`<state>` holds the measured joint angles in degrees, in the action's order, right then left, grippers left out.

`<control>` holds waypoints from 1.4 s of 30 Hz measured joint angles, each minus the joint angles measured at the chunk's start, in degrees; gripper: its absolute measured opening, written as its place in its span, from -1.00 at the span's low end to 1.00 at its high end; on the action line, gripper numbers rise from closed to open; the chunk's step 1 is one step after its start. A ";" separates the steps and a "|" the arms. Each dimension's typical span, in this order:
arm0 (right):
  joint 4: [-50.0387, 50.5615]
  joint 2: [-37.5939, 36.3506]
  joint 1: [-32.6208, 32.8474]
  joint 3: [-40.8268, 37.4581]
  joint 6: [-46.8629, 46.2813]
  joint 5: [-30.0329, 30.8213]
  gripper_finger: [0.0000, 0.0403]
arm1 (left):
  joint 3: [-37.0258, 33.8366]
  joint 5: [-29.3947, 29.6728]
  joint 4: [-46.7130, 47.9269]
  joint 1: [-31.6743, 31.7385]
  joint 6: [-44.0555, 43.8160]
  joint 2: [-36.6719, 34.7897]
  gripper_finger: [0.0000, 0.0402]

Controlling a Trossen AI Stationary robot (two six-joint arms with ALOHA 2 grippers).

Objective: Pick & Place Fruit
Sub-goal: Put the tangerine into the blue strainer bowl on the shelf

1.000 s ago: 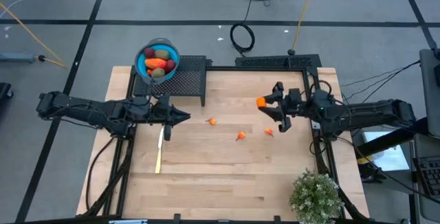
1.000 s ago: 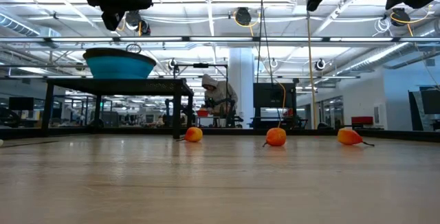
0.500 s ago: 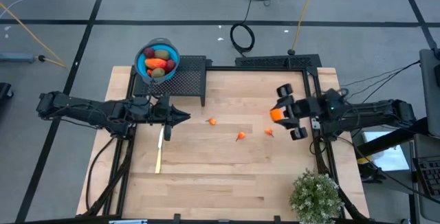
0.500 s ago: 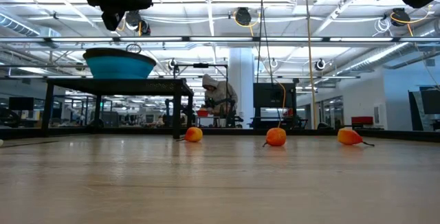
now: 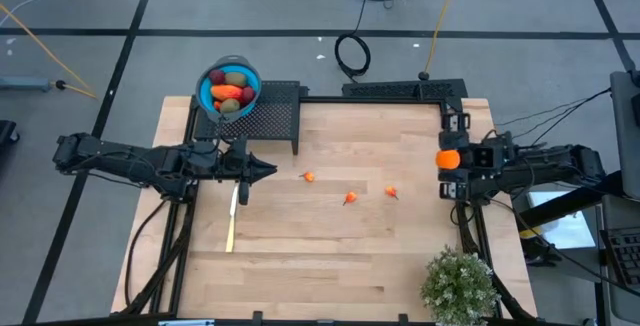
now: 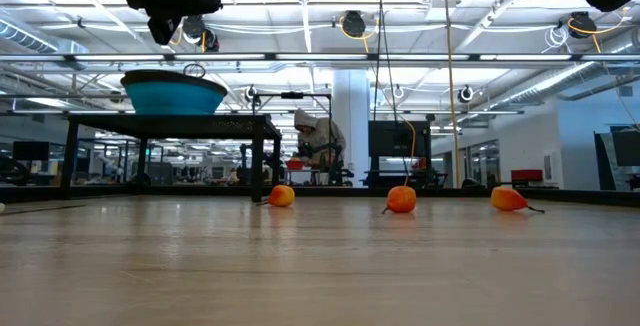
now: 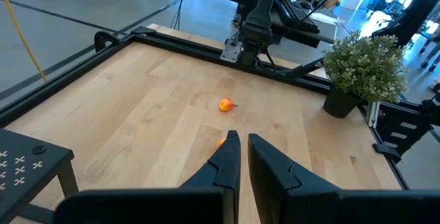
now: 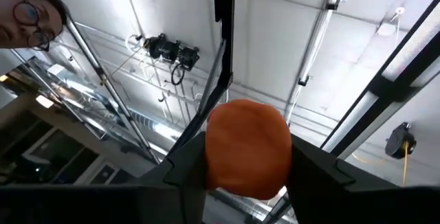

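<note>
My right gripper [image 5: 447,152] is over the table's right edge, tipped upward and shut on a small round orange fruit [image 5: 448,160]. Three more small orange fruits [image 5: 308,177] [image 5: 350,198] [image 5: 391,192] lie on the wooden table. The blue bowl [image 5: 213,72] at the far left stands on a black perforated stand and holds red, orange and green fruit [image 5: 230,91]. My left gripper [image 5: 272,170] hangs shut over the table's left half, touching nothing. A pale knife [image 5: 232,218] lies below it. My right gripper pinches the orange fruit [image 8: 247,148] between its two fingers [image 8: 184,163], one on each of two opposite sides. The fingers slant upward from below. The fruit is lifted clear of the table, high over its right edge.
A potted plant [image 5: 458,284] stands at the near right corner. A black frame [image 5: 400,91] runs along the far edge. A person shows at the corner of the right wrist view [image 8: 24,18], and another far back in the room [image 6: 315,138].
My right gripper has drawn back toward the table's right edge and risen, carrying the orange fruit. It has rolled and tipped from roughly level to pointing upward. The fruit stays between the fingers. The three fruits on the table have not moved.
</note>
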<state>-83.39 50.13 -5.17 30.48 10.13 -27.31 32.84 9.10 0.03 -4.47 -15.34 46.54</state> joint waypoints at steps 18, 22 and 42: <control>31.44 0.05 0.00 0.00 -12.68 6.15 -0.23 | 0.04 0.23 -1.93 0.00 -14.40 3.16 -0.86; 41.02 0.76 0.02 0.00 -12.70 9.58 -0.23 | 0.04 3.13 -6.42 0.02 -16.94 6.63 -0.80; 52.70 14.50 1.06 -0.02 -6.25 21.45 -0.23 | 6.69 4.32 -31.54 -0.04 -23.91 26.14 0.04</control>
<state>-30.69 64.63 -4.11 30.46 3.88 -5.86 39.53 13.42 -31.51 -4.51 -39.25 72.69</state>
